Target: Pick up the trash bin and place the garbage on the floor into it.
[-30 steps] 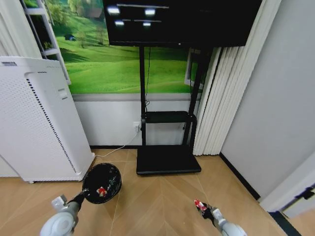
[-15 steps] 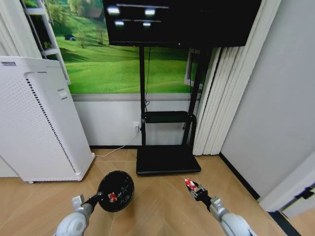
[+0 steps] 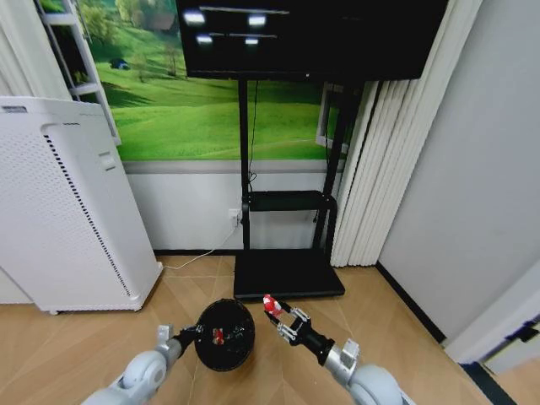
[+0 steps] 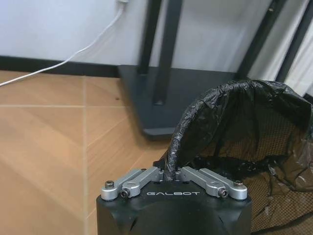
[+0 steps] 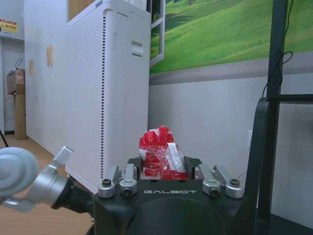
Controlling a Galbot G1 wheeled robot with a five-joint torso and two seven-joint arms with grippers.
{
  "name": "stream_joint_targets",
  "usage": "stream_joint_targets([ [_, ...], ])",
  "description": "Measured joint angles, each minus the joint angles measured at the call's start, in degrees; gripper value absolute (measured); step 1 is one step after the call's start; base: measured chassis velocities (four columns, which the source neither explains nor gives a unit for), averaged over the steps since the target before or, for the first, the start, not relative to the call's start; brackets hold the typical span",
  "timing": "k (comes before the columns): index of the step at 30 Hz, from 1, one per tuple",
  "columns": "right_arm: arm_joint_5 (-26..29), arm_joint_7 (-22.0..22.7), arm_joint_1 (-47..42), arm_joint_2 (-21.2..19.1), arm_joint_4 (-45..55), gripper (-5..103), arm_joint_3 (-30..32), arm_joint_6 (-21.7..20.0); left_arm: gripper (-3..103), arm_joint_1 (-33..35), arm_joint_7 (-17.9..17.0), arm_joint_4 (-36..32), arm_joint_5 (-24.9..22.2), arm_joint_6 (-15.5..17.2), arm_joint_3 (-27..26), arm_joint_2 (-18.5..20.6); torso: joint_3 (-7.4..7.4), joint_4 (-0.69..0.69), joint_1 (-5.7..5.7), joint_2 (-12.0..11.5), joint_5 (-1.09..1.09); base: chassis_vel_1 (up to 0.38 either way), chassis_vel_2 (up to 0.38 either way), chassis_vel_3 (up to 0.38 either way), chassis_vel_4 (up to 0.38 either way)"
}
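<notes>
The left claw (image 4: pixel 172 180) is clenched on the rim of the light black liner-draped round trash bin (image 3: pixel 225 334); the right claw (image 3: pixel 278 316) pinches a soft, crinkly red-and-white wrapper (image 5: pixel 159 159) beside it.

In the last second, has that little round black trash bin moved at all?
Yes. The round black trash bin, held by the left gripper, has moved rightward, toward the black TV stand base and away from the white perforated appliance.

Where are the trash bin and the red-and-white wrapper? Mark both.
trash bin (image 3: pixel 226 347): head view, on its near rim.
red-and-white wrapper (image 5: pixel 159 159): right wrist view, on its crumpled middle.
</notes>
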Motion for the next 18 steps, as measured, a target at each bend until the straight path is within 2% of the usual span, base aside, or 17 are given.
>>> stream_joint_targets([
  [4,-0.5,0.2,0.3,0.4,-0.5,46,-0.8,0.0,2,-3.0,0.0,1.4,0.0,-0.9,3.6,-1.4,0.0,-0.01,0.0,0.0,0.01,0.0,0.0,0.0,0.0],
  [5,-0.6,0.3,0.3,0.6,-0.6,46,-1.1,0.0,2,-4.7,0.1,2.4,0.0,-1.3,6.0,-2.4,0.0,-0.01,0.0,0.0,0.01,0.0,0.0,0.0,0.0],
  [7,-1.2,0.4,0.2,0.6,-0.7,46,-1.3,0.2,2,-7.9,2.2,4.0,-0.1,-2.0,10.7,-4.4,0.0,0.0,0.0,0.0,0.01,0.0,0.0,0.0,0.0],
  [8,-1.2,0.4,0.2,0.6,-0.7,46,-1.3,0.2,2,-7.9,2.2,4.0,-0.1,-2.0,10.7,-4.4,0.0,0.0,0.0,0.0,0.01,0.0,0.0,0.0,0.0],
  [10,-1.7,0.4,0.0,0.5,-1.0,46,-1.3,0.6,2,-10.3,4.5,4.6,0.1,-2.6,14.3,-5.8,0.0,-0.02,0.0,0.0,0.0,0.0,0.0,0.0,0.0],
  [18,-3.9,0.0,-0.5,0.7,-2.7,46,-1.6,1.9,2,-11.5,5.8,3.4,-0.8,-3.4,16.4,-6.6,0.0,-0.02,0.0,0.0,0.0,0.0,0.0,0.0,0.0],
])
